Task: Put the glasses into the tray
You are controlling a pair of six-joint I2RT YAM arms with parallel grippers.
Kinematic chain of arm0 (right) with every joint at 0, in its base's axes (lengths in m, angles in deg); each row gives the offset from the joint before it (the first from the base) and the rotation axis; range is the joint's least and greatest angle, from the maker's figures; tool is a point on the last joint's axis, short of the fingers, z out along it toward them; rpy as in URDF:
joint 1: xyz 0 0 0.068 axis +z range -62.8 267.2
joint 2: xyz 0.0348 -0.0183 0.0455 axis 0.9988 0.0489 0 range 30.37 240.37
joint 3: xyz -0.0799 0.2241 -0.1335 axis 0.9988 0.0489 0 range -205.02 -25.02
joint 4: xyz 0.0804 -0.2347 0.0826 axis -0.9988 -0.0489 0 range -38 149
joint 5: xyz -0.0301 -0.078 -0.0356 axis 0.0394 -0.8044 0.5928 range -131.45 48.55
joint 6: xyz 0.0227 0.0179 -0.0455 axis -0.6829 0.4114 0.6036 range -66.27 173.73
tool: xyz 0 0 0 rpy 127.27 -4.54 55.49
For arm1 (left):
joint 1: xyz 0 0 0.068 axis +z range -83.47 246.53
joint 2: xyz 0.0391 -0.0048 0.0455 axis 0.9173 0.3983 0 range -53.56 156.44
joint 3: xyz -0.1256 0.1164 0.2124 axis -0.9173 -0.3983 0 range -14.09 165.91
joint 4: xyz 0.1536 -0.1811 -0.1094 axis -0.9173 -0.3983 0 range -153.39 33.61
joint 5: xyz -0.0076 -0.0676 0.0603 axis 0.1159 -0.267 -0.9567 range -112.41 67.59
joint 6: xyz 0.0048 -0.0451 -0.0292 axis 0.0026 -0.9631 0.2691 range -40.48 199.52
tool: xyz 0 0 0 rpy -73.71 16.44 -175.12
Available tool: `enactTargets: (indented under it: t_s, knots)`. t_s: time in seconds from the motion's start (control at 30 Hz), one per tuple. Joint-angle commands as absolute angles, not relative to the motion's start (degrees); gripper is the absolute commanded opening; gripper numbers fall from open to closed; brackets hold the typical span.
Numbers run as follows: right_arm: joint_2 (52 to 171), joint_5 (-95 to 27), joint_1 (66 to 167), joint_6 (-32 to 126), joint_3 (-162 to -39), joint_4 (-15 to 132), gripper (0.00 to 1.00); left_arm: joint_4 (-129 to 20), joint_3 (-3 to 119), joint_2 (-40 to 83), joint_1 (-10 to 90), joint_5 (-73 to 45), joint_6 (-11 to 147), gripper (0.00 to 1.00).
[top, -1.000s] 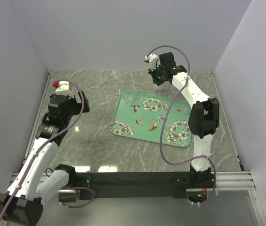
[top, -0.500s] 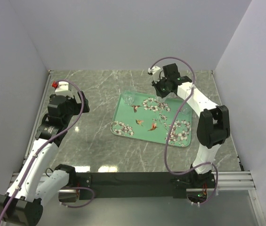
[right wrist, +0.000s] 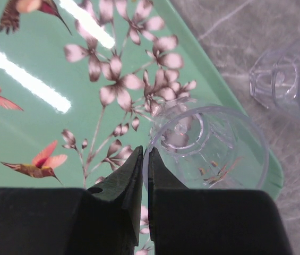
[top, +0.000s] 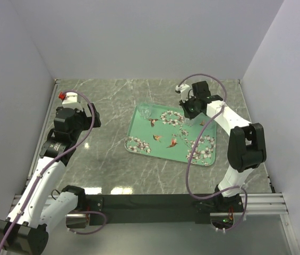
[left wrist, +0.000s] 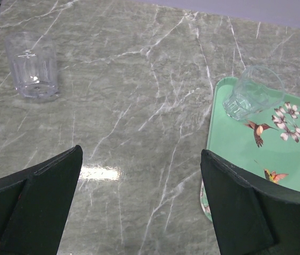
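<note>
The mint-green tray (top: 139, 126) with blossoms and birds lies right of the table's middle. My right gripper (top: 191, 108) is over its far right part, shut on the rim of a clear glass (right wrist: 209, 142), one finger inside and one outside. The glass hangs upright close over the tray, by its far rim. A second glass (left wrist: 253, 98) stands in the tray's far left corner (top: 146, 112). A third glass (left wrist: 33, 66) stands on the marble far left. My left gripper (left wrist: 140, 154) is open and empty, above bare marble left of the tray (left wrist: 229, 133).
Another clear glass (right wrist: 288, 79) stands on the marble just outside the tray's far rim, close to the held one. White walls enclose the table at the back and both sides. Cables loop from both arms.
My right arm has swung from behind the tray's far edge to over its far right part and lower, carrying the glass. The left arm has not moved.
</note>
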State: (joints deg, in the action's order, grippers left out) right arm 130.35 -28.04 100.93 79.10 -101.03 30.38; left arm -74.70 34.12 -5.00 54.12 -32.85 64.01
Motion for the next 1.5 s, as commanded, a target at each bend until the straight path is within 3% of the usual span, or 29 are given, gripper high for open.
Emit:
enactTargets:
  t_s: [0.0, 0.33, 0.37, 0.4, 0.5, 0.63, 0.93, 1.23, 1.47]
  knots:
    - [126.35, -27.65, 99.50, 79.04, -99.47, 34.30, 0.00, -72.92, 34.08, -5.92, 54.31, -33.66, 65.02, 0.99]
    - [125.20, -28.62, 96.78, 79.04, -96.39, 35.27, 0.04, -72.92, 33.90, -6.01, 54.31, -33.66, 64.93, 0.99]
    - [125.20, -28.71, 96.78, 79.13, -96.47, 35.18, 0.07, -72.92, 33.99, -5.92, 54.31, -33.75, 64.93, 1.00]
    - [125.12, -28.53, 96.60, 79.13, -96.56, 35.00, 0.21, -72.92, 33.90, -5.92, 54.31, -33.84, 64.93, 0.99]
    - [123.54, -27.48, 96.60, 78.87, -96.47, 34.83, 0.47, -72.92, 33.90, -6.01, 54.31, -34.10, 64.93, 0.99]
    - [120.55, -26.43, 96.25, 78.43, -97.18, 33.87, 0.61, -72.74, 33.73, -5.92, 54.31, -34.28, 64.93, 0.99]
    - [109.22, -15.55, 92.21, 76.23, -94.02, 31.84, 0.64, -71.86, 33.02, -6.01, 54.31, -35.50, 64.67, 0.99]
    - [96.38, -4.03, 88.35, 74.47, -81.28, 33.68, 0.66, -70.81, 32.41, -5.14, 55.89, -37.71, 63.35, 0.99]
    - [92.60, 3.19, 83.51, 72.45, -78.11, 35.44, 0.68, -68.26, 33.19, 0.74, 64.94, -28.23, 57.73, 0.99]
